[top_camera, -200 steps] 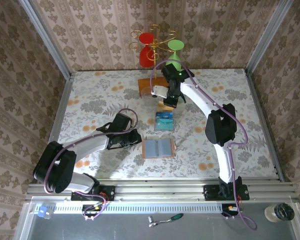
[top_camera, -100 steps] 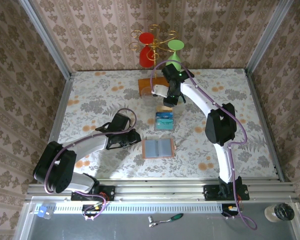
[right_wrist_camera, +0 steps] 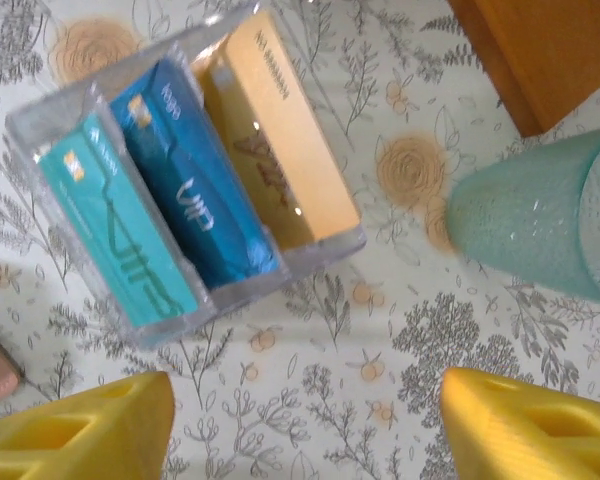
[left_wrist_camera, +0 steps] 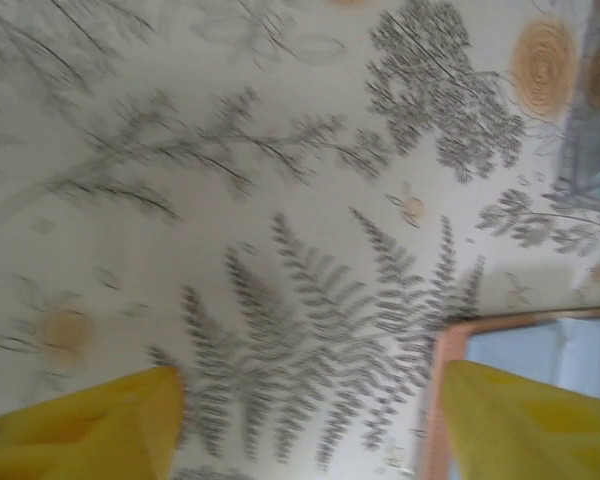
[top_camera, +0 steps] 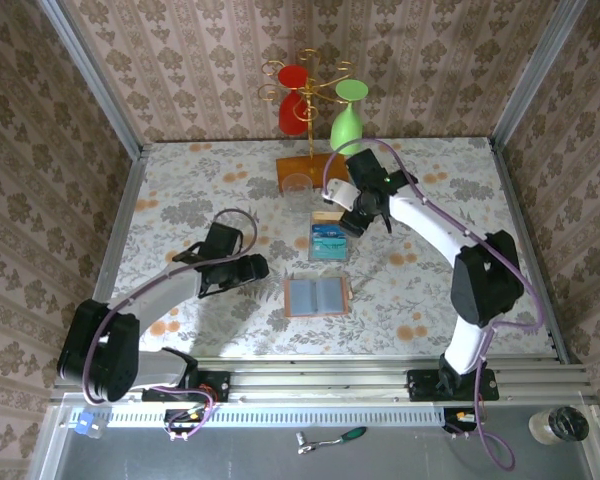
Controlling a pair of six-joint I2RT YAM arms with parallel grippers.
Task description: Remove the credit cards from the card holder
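While the left end effector (left_wrist_camera: 310, 410) and right end effector (right_wrist_camera: 305, 410) gape empty, teal, blue, tan credit cards (right_wrist_camera: 195, 190) fill a clear plastic box (right_wrist_camera: 50, 112).

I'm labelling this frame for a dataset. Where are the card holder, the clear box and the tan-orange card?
card holder (top_camera: 317, 296): top view, blue-grey inner pocket.
clear box (right_wrist_camera: 52, 112): right wrist view, bare corner wall.
tan-orange card (right_wrist_camera: 280, 130): right wrist view, middle of its face.

Clear glossy plastic box (right_wrist_camera: 325, 248), smooth shiny credit cards (right_wrist_camera: 195, 190), matt floral tablecloth (right_wrist_camera: 320, 345), varnished wooden base (right_wrist_camera: 560, 50)
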